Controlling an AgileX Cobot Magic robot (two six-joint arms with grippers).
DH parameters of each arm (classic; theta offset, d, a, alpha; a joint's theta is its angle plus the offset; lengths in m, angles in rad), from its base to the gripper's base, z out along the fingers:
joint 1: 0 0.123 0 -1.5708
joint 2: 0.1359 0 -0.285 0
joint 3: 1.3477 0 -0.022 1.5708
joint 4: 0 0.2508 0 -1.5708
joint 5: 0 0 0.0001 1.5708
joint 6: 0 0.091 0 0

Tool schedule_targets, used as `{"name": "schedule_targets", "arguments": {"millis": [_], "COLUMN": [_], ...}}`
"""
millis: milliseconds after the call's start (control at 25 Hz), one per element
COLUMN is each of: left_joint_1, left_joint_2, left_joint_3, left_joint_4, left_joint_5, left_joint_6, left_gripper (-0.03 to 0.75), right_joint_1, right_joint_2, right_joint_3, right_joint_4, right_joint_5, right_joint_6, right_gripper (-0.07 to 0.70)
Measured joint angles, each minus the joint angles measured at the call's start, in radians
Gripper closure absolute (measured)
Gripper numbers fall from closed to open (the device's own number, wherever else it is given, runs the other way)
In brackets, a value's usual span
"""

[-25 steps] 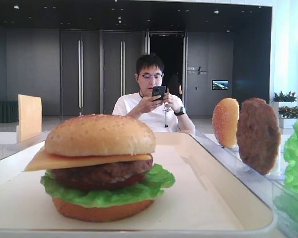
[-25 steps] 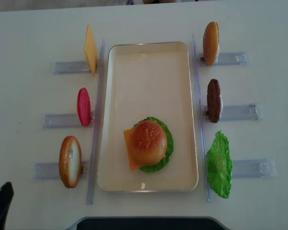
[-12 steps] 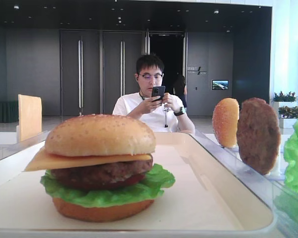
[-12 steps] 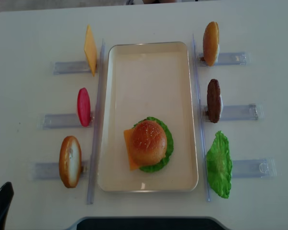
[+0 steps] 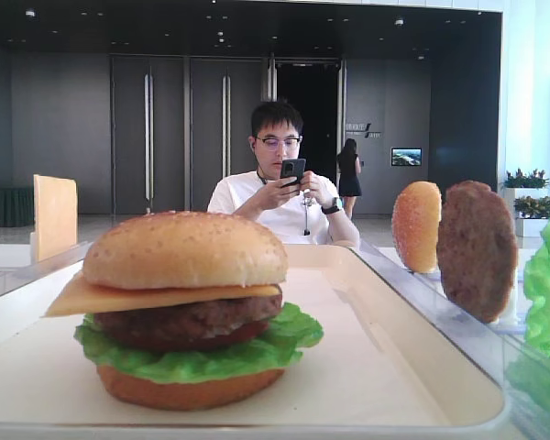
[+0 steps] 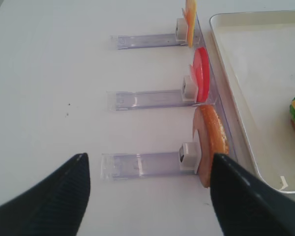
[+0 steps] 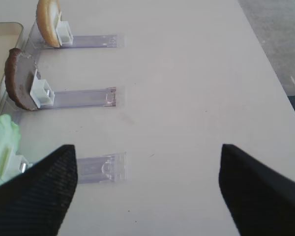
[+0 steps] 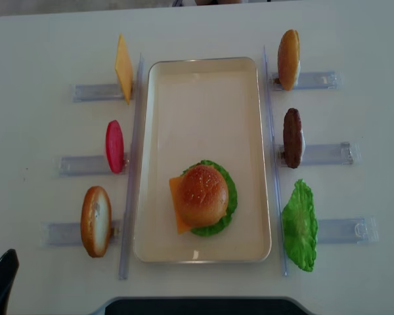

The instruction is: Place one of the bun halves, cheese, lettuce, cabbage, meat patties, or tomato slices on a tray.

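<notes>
So the big cream tray point(image 8: 203, 79) sits dead center on the white table point(image 8: 39, 39), and the only thing in it is a fully stacked burger down toward its 6 o'clock end: seeded top bun point(image 8: 202, 194) on a cheese slice point(image 8: 176, 211), a meat patty point(image 5: 188, 323) under that, then lettuce point(image 8: 231, 197), with a smooth bottom bun point(image 5: 179, 390) touching the tray floor. Around the tray, spare pieces stand on edge in clear holders. At 10 to 8 o'clock there's another cheese slice point(image 8: 123, 67), a red tomato slice point(image 8: 114, 146) and a bun half point(image 8: 96, 220); at 2 to 4 o'clock a bun half point(image 8: 288, 59), a patty point(image 8: 292, 137) and a loose lettuce leaf point(image 8: 299, 226). Both grippers hang wide apart over bare table, holding nothing: right gripper point(image 7: 147, 189) beside the lettuce holder, left gripper point(image 6: 147, 191) beside the near bun holder. Only the finger tips show, and from overhead just a dark corner of the left arm. In the exterior view the tomato is cut off at the frame edge, and a guy point(image 5: 280, 188) with a phone sits behind the table.
</notes>
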Motion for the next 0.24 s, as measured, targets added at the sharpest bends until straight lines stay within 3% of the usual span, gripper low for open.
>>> {"name": "schedule_targets", "arguments": {"millis": [240], "left_joint_1": [0.000], "left_joint_2": [0.000], "left_joint_3": [0.000], "left_joint_4": [0.000], "left_joint_5": [0.000], "left_joint_6": [0.000], "left_gripper": [0.136], "right_joint_1": [0.000], "right_joint_2": [0.000], "right_joint_3": [0.000], "right_joint_4": [0.000], "right_joint_5": [0.000], "right_joint_6": [0.000], "right_gripper": [0.044]}}
